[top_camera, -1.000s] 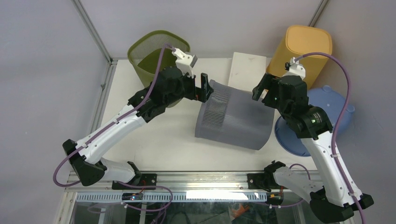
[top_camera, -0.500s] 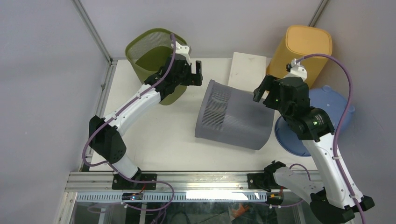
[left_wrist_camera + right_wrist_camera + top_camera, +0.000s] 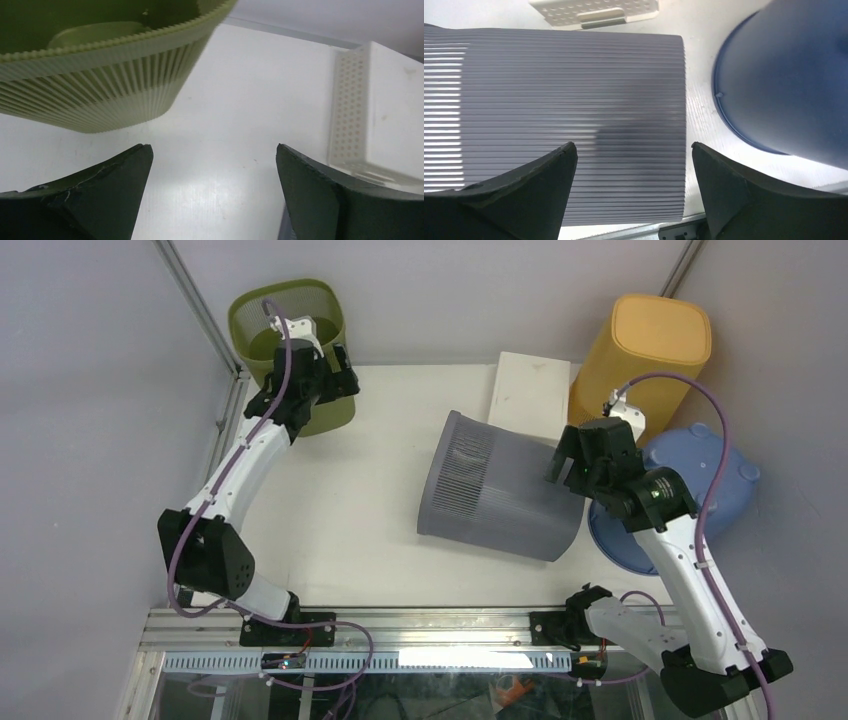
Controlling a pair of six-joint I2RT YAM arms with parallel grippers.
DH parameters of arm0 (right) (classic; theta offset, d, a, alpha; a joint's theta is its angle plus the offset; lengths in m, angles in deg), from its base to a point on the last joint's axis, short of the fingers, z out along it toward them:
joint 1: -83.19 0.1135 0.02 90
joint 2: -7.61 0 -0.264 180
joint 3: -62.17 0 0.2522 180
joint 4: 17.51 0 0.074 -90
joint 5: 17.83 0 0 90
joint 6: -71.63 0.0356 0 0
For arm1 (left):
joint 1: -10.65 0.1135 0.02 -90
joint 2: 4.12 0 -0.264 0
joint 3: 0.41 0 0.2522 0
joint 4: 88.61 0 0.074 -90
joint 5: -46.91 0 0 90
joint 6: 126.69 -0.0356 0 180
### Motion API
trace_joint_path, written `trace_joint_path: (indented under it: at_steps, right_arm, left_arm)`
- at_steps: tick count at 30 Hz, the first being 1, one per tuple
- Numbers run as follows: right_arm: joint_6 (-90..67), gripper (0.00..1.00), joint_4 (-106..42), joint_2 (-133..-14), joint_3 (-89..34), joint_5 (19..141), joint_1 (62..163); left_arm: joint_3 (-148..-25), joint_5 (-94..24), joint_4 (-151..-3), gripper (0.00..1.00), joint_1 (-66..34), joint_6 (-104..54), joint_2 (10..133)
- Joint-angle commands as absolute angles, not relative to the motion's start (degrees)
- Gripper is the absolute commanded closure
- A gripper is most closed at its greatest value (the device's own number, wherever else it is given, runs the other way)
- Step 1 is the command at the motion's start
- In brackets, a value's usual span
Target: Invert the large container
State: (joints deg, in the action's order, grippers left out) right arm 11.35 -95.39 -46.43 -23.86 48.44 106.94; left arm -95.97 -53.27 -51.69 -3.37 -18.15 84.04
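A white table (image 3: 340, 510) seen from above, with two robot arms reaching from its near edge. The large container, a grey ribbed basket (image 3: 500, 495), lies on its side in the middle of the table, neither upright nor inverted.

The right gripper (image 3: 560, 455) hovers over the basket's right end, its claw spread wide and holding nothing. Its wrist view looks straight down on the ribbed wall between the two fingers.

The left gripper (image 3: 335, 380) is well away from the basket, beside an upright green ribbed bin (image 3: 290, 315) at the far left corner. Its claw is also spread and empty.

A white perforated box (image 3: 530, 390), a yellow bin (image 3: 645, 345) and a blue tub (image 3: 720, 470) stand behind and to the right.

The turn looks about half done. The basket must be tipped on until its open mouth faces the table.
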Motion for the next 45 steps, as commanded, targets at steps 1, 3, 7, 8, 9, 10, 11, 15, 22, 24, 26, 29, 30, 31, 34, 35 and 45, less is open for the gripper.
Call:
trace_joint_path:
  at_steps: [1, 3, 7, 8, 9, 10, 11, 15, 22, 24, 26, 29, 30, 31, 34, 35, 45]
  right_arm:
    - [15.6, 0.1, -99.37, -46.0, -23.42, 46.51, 104.47]
    - [16.51, 0.09, -100.15, -45.81, -22.41, 47.43, 103.03]
    - [16.41, 0.08, -99.59, -44.87, -19.99, 50.75, 99.79]
    - [16.15, 0.08, -99.64, -44.79, -19.63, 51.45, 98.55]
    - [15.95, 0.07, -99.37, -44.71, -19.31, 52.49, 97.66]
    - [15.3, 0.05, -98.76, -44.31, -18.66, 53.86, 96.78]
    - [14.73, 0.03, -97.84, -43.84, -17.84, 55.48, 95.79]
    - [11.63, 0.01, -91.35, -41.08, -13.64, 67.93, 92.17]
    - [11.08, 0.04, -83.55, -38.45, -12.4, 78.65, 91.63]
    - [11.23, 0.04, -82.87, -38.16, -12.79, 79.59, 91.63]
    - [11.41, 0.04, -82.06, -37.82, -13.25, 80.75, 91.63]
    - [12.21, 0.04, -81.08, -37.88, -13.64, 82.43, 91.58]
    - [12.55, 0.04, -80.87, -37.91, -13.56, 82.78, 91.62]
    - [12.9, 0.04, -80.66, -37.86, -13.38, 83.21, 91.56]
    - [14.0, 0.04, -79.92, -37.5, -12.58, 83.74, 91.55]
    - [14.24, 0.04, -79.8, -37.37, -12.36, 83.69, 91.54]
    - [15.81, 0.04, -77.97, -36.53, -8.83, 84.8, 91.37]
  left_arm:
    - [-95.81, -42.48, -52.33, 0.02, -4.87, -17.44, 76.65]
    - [-95.57, -40.28, -52.21, 0.02, -7.01, -16.59, 74.54]
    - [-97.46, -42.11, -50.01, 0.02, -17.01, -17.29, 73.64]
    - [-98.29, -42.35, -49.03, 0.02, -19.58, -17.5, 74.0]
    - [-98.51, -42.0, -48.34, 0.02, -21.67, -17.34, 74.16]
    - [-98.43, -41.31, -47.82, 0.02, -23.22, -17.14, 74.24]
    - [-98.08, -40.53, -47.48, 0.03, -24.27, -16.91, 74.19]
    - [-96.65, -35.93, -46.38, 0.04, -26.58, -16.31, 74.34]
    - [-93.98, -37.07, -44.35, 0.07, -30.46, -15.6, 75.54]
    - [-92.92, -37.16, -44.35, 0.09, -30.42, -15.23, 75.55]
    - [-92.15, -36.8, -44.43, 0.09, -30.47, -14.95, 75.24]
    - [-91.46, -36.85, -44.61, 0.09, -30.46, -15.01, 74.81]
    - [-91.31, -37.2, -44.57, 0.11, -30.46, -15.13, 74.87]
    - [-91.08, -37.43, -44.53, 0.12, -30.48, -15.16, 74.9]
    - [-90.85, -36.96, -44.53, 0.22, -30.44, -14.91, 75.14]
    - [-90.81, -36.89, -44.6, 0.25, -30.43, -14.78, 75.15]
    - [-92.85, -41.38, -43.04, 0.26, -30.46, -15.32, 73.69]
